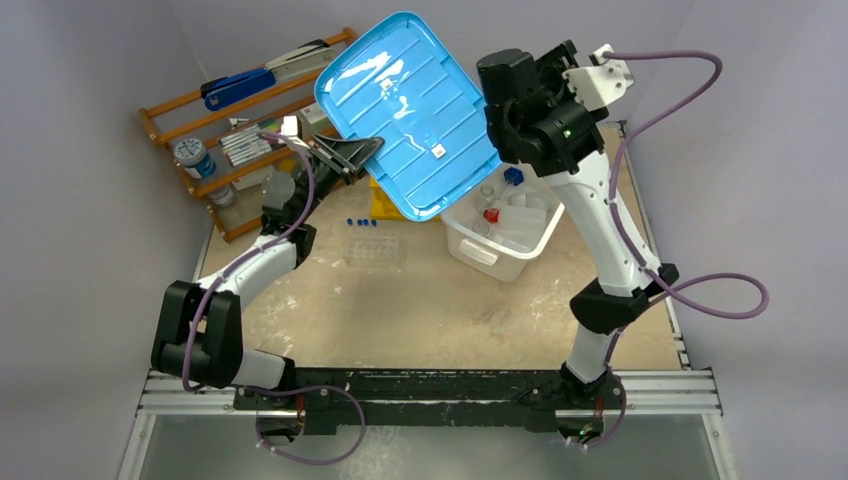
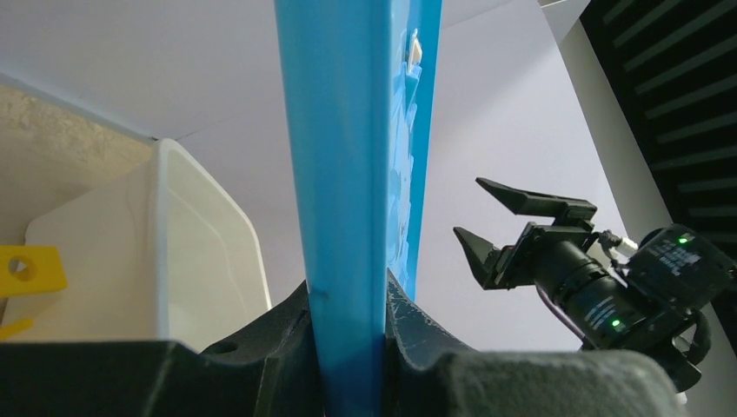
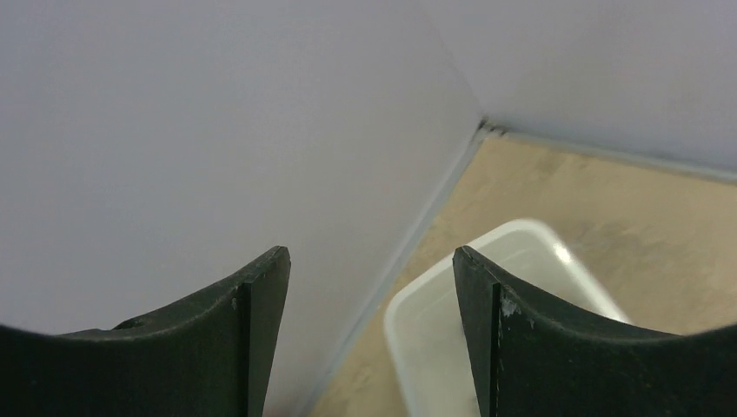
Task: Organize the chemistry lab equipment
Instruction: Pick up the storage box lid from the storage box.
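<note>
My left gripper (image 2: 346, 291) pinches a tilted blue lid (image 1: 405, 110) above the white bin (image 1: 478, 250), which holds a red-nozzled bottle (image 1: 493, 215) and what look like clear flasks (image 1: 487, 192). My right gripper (image 3: 369, 261) hangs spread, empty.

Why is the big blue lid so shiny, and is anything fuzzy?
Top view: light glints in white patches on the blue lid. Left wrist view: its edge sits very close and shows as a plain smooth band. Right wrist view: the white bin looks soft and blurry.
</note>
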